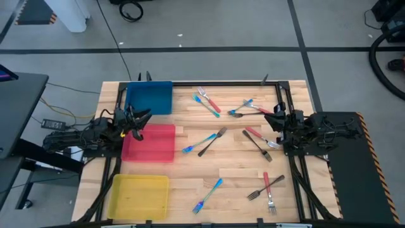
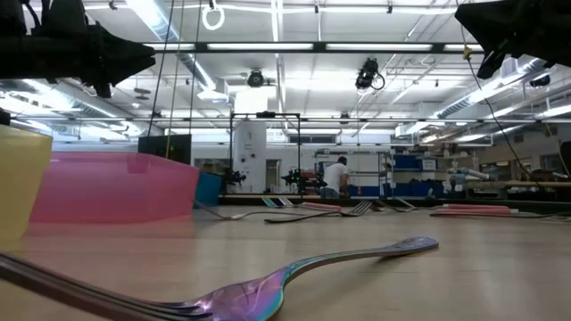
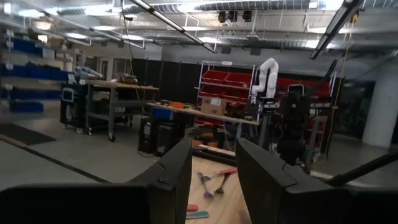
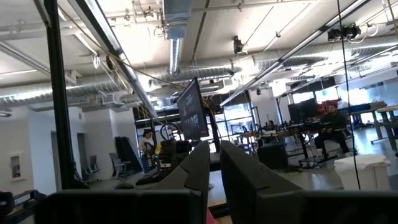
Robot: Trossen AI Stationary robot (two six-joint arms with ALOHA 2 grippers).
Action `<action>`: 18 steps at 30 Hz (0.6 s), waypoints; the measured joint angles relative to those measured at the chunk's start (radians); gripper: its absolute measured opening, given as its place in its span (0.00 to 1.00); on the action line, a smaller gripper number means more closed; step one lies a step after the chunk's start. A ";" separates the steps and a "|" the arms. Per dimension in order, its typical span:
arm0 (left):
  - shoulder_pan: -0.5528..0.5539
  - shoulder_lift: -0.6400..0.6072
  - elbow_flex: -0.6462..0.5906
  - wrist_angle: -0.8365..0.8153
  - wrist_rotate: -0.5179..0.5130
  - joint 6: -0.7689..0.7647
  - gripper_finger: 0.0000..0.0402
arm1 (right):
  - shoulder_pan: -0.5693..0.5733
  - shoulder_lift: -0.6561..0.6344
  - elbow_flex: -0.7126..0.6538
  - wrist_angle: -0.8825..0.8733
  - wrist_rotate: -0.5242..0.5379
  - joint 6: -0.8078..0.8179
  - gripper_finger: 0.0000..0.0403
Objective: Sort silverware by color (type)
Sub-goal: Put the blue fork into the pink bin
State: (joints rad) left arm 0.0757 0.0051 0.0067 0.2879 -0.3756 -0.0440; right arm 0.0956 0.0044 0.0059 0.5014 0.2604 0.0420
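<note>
Trays: three in a column along the table's (image 1: 240, 183) nine o'clock side; first tray (image 1: 149, 98) toward twelve, second tray (image 1: 152, 143) in the middle, third tray (image 1: 139, 195) toward six.
Silverware (image 1: 212, 140): loose on the table from centre out to three o'clock, none in a tray.
Twelve o'clock cluster: two utensils (image 1: 207, 101), side by side.
Six o'clock pair: fork (image 1: 266, 187) lying across another.
Left gripper (image 1: 140, 120): over the second tray's corner nearest twelve.
Right gripper (image 1: 276, 121): three o'clock edge.
</note>
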 joint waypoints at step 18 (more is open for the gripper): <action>0.000 0.000 0.000 0.051 0.000 0.040 0.31 | 0.000 0.000 0.000 0.070 0.012 0.009 0.12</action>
State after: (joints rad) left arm 0.0753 0.0051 0.0065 0.3388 -0.3752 -0.0040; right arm 0.0958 0.0044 0.0059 0.5710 0.2722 0.0508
